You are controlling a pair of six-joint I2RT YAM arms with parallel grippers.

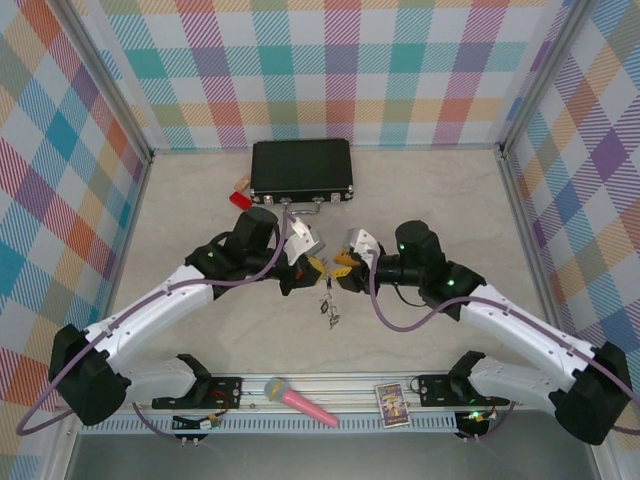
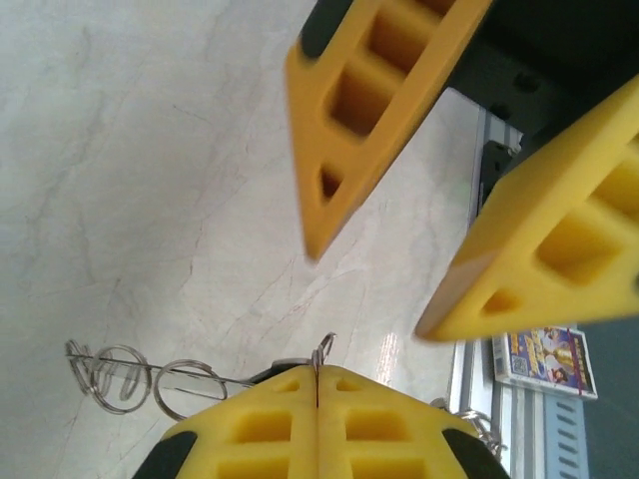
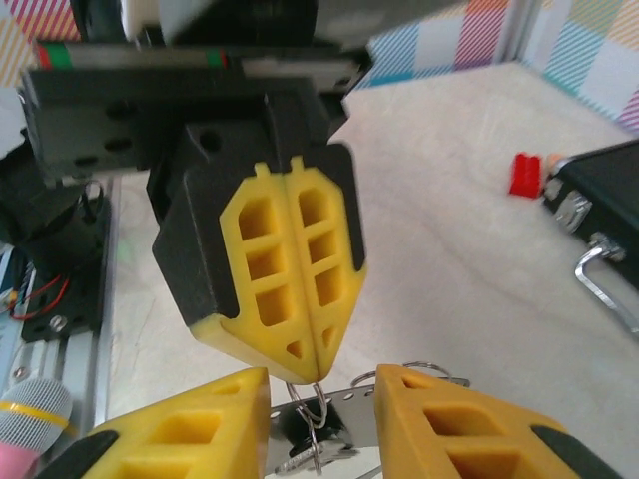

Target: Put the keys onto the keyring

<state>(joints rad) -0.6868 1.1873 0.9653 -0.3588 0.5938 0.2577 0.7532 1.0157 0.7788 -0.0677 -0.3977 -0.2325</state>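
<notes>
Fingers (image 2: 431, 62) are yellow, case (image 1: 301, 167) black, walls (image 1: 340, 70) plaid (pastel checks).

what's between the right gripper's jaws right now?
Nothing; keyring wire loops, pinched in the shut left gripper, hang beyond the open jaws of the right gripper; seen in right wrist view.

No lettering can be read with any certainty. The small colourful box (image 1: 393, 405) on the metal rail (image 1: 350, 385) at the near edge carries a printed cartoon-style cover. In the left wrist view the box (image 2: 544, 359) shows what may be a title band, too blurred to make out.
</notes>
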